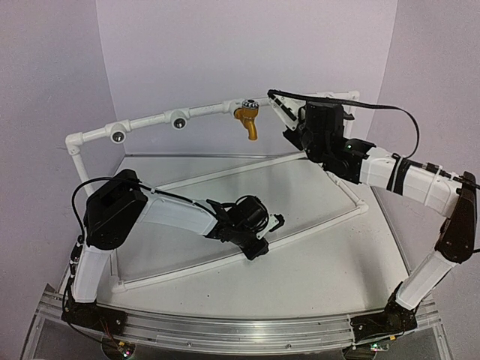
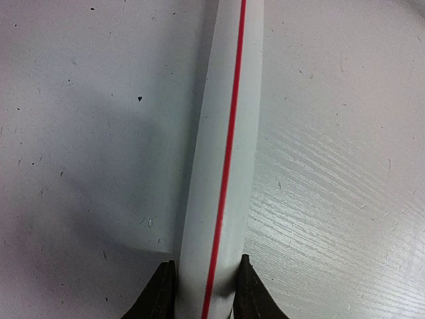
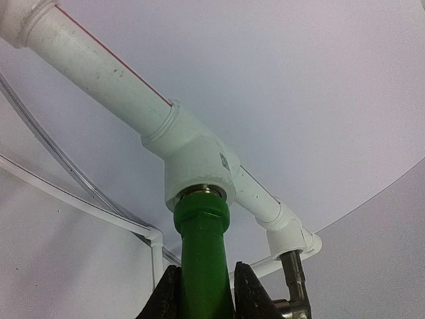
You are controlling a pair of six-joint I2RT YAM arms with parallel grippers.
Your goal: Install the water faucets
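The green faucet (image 3: 202, 256) stands with its top against the silver-ringed socket of a white tee (image 3: 192, 156) on the raised rail. My right gripper (image 3: 202, 292) is shut on its body; in the top view this gripper (image 1: 285, 114) hides the faucet. The mustard-yellow faucet (image 1: 248, 123) hangs in the rail socket just left of it. My left gripper (image 2: 206, 292) is shut on a white frame pipe (image 2: 226, 133) with a red stripe, low on the table (image 1: 259, 246). I cannot make out the dark faucet for certain.
Two bare sockets (image 1: 118, 136) (image 1: 178, 121) sit on the rail's left part. A grey metal stem with an elbow (image 3: 292, 282) hangs from the fitting beside the tee. A small dark hooked piece (image 1: 279, 221) shows beside the left wrist. Frame pipes (image 1: 330, 221) cross the table.
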